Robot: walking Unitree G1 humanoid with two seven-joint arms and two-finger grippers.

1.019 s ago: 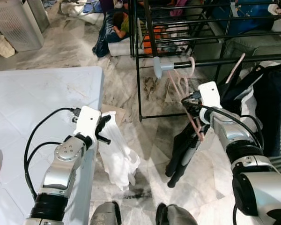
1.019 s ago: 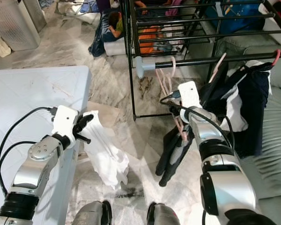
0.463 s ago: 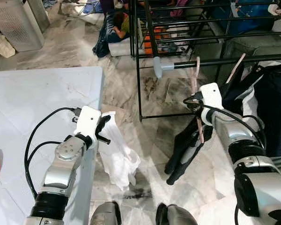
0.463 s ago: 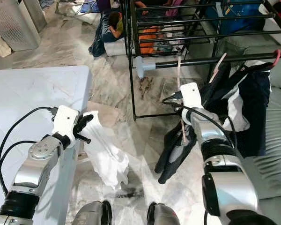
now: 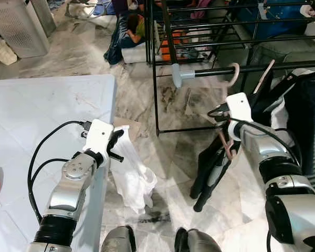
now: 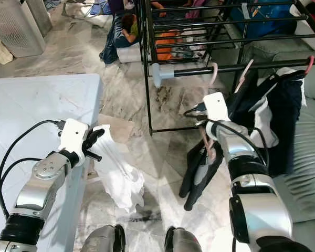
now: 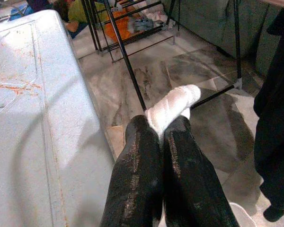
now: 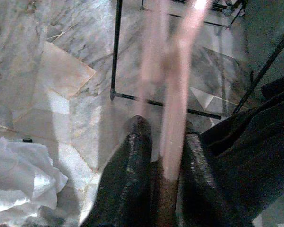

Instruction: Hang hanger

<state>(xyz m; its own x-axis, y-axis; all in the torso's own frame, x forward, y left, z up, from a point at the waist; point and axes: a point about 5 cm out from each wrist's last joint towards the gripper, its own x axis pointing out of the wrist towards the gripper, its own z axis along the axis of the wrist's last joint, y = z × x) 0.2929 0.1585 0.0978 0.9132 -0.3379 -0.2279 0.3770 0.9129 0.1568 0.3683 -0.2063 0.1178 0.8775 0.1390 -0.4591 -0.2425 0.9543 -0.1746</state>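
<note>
Two hands are carrying loads, and the right hand [image 5: 227,137] is doing the step that matters. Its two black fingers [image 8: 137,184] are closing tight on the neck of the pink hanger [image 6: 208,140], with a dark garment [image 5: 212,168] drooping from the hanger toward the marble floor [image 5: 173,157]. The hanger's hook [image 5: 233,73] is reaching up to the black rail [image 5: 262,68] of the clothes rack [image 5: 163,63], close to the rail's grey end cap [image 5: 179,76]; blur in the wrist view is keeping me from telling whether the hook is already sitting over the bar or only touching its side.

To do this well, I judge the hand should be keeping its squeeze until the hook's curve is clearly over the top of the rail, then lowering so the garment's weight is seating it, and only then easing the fingers apart. Letting go early is risking the hanger sliding off the free end by the cap, so nudging it inward along the rail, toward the dark and white clothes [image 5: 294,115] already hanging there, looks safer.

The left hand [image 5: 114,144] is hovering at the edge of the white table [image 5: 42,115], fingers pinching a white cloth [image 5: 131,176] that is dangling to the floor; it is best keeping out of the way.
</note>
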